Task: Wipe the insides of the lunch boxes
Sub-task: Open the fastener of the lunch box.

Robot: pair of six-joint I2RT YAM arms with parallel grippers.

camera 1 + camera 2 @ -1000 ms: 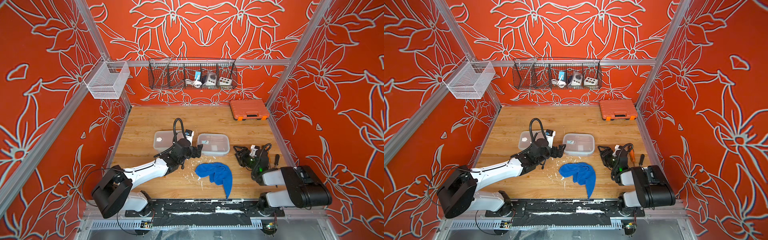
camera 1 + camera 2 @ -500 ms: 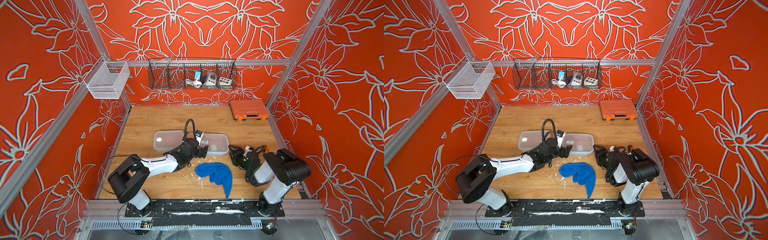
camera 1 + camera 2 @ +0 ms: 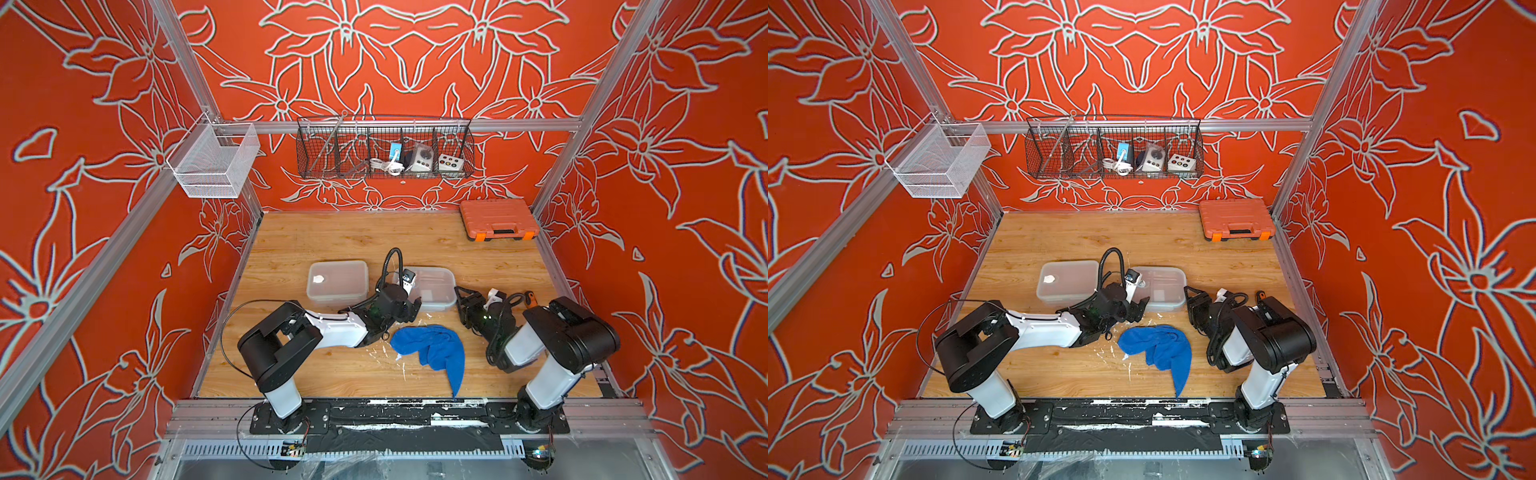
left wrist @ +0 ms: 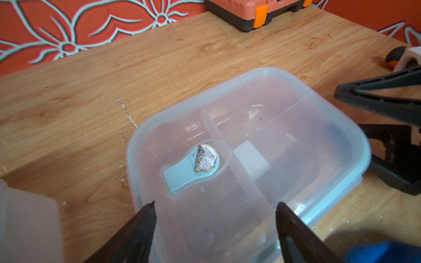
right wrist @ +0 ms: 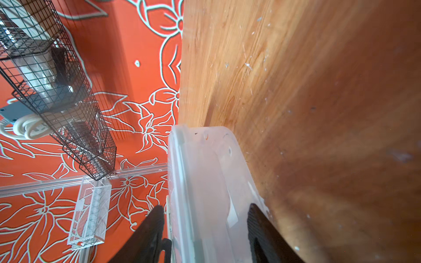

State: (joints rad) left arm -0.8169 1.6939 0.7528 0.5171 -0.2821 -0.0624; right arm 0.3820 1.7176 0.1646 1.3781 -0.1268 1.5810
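Observation:
Two translucent lunch boxes with lids on stand side by side mid-table in both top views. The left lunch box [image 3: 337, 282] [image 3: 1067, 280] has a white sticker. The right lunch box [image 3: 436, 284] [image 3: 1163, 284] is divided inside [image 4: 250, 141]. My left gripper [image 3: 409, 309] [image 4: 215, 205] is open, and its fingers straddle that box's near left corner. My right gripper [image 3: 461, 303] [image 5: 205, 209] is turned sideways at the box's right end. One fingertip [image 5: 157, 218] sits by the lid rim and one by the base, so the box end [image 5: 205, 182] lies between them. I cannot tell whether they touch it.
A crumpled blue cloth [image 3: 432, 353] [image 3: 1158, 349] lies in front of the boxes, between the arms. An orange tool case [image 3: 498, 218] sits at the back right. An orange-handled tool [image 3: 528, 297] lies by the right arm. A black wire basket [image 3: 384, 149] and a white one [image 3: 214, 162] hang on the walls.
My left arm swung right, from the left lunch box to the divided one. My right arm reached forward to that box's right end. Both sets of jaws have narrowed.

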